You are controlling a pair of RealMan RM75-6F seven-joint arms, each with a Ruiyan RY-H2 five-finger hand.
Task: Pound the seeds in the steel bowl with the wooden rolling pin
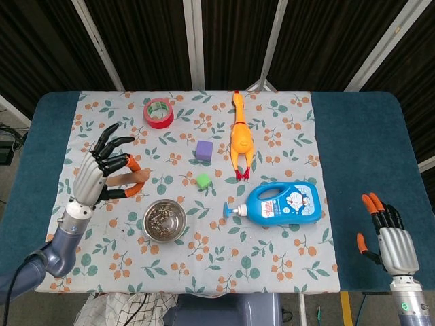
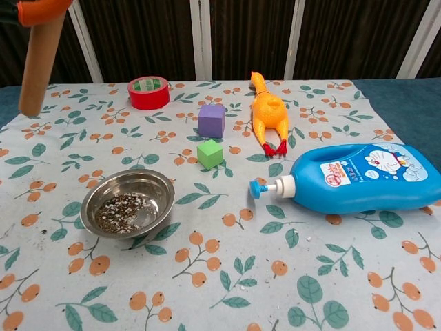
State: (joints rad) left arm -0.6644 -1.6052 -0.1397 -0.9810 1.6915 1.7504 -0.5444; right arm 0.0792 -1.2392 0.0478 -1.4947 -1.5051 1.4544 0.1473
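Observation:
The steel bowl [image 1: 182, 219] stands on the floral cloth, left of centre, with dark seeds [image 2: 118, 211] spread over its bottom [image 2: 156, 189]. My left hand [image 1: 97, 174] is up and to the left of the bowl and grips the wooden rolling pin [image 1: 133, 178]. In the chest view the pin [image 2: 39, 63] hangs upright at the far left, well above the cloth, with one orange fingertip [image 2: 40, 8] on it. My right hand [image 1: 389, 239] hovers off the table at the lower right, fingers apart, holding nothing.
A red tape roll [image 1: 158, 112] lies at the back left. A purple cube [image 1: 204, 150], a green cube [image 1: 203, 180] and a rubber chicken [image 1: 239, 138] sit mid-table. A blue detergent bottle [image 1: 282, 203] lies on its side right of the bowl.

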